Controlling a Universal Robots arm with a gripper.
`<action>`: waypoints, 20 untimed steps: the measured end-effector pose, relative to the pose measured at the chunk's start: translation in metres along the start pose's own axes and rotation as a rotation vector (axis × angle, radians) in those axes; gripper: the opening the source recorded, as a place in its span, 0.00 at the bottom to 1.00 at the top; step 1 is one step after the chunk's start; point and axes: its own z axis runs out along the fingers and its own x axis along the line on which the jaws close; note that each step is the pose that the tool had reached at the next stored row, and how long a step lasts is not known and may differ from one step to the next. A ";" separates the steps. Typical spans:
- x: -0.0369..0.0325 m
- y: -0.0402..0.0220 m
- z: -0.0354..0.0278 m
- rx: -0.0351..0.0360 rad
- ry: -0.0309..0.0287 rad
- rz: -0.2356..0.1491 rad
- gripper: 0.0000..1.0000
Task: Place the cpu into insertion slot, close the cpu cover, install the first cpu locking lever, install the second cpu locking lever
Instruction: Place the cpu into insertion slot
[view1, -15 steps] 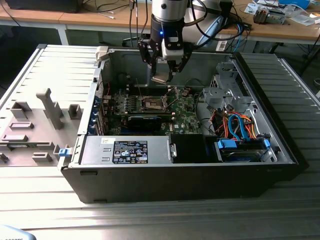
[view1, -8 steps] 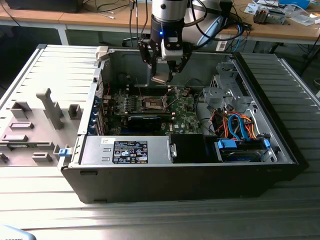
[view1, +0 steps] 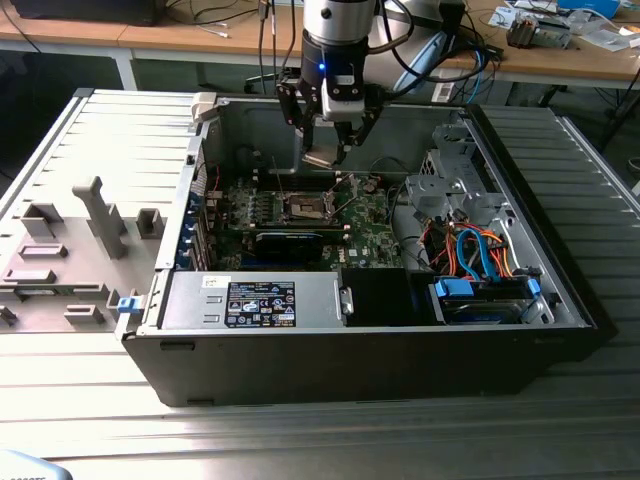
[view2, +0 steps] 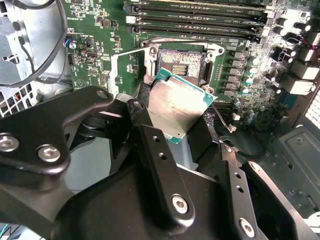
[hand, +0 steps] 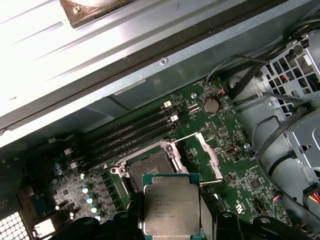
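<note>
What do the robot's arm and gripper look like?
The arm is a silver-grey cylinder that ends in a black wrist part with a small blue light. Black cables loop beside it. The gripper is black. In the second wrist view its fingers are flat black bars on linkages, fixed with silver screws.

Counted: one cpu (hand: 171, 209), one socket (hand: 150, 168), one cpu cover (hand: 210, 158). Also one coin cell (hand: 212, 105) and one computer case (view1: 350, 368).

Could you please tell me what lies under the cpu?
The open, empty socket on the green motherboard lies below the held cpu; the cpu hides one edge of the socket.
</note>
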 end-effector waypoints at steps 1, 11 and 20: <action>0.0000 0.0000 0.0000 0.0000 -0.0001 0.001 0.54; 0.0000 0.0000 0.0006 -0.0003 -0.0010 0.017 0.54; 0.0000 -0.0001 0.0011 -0.0006 -0.0017 0.031 0.54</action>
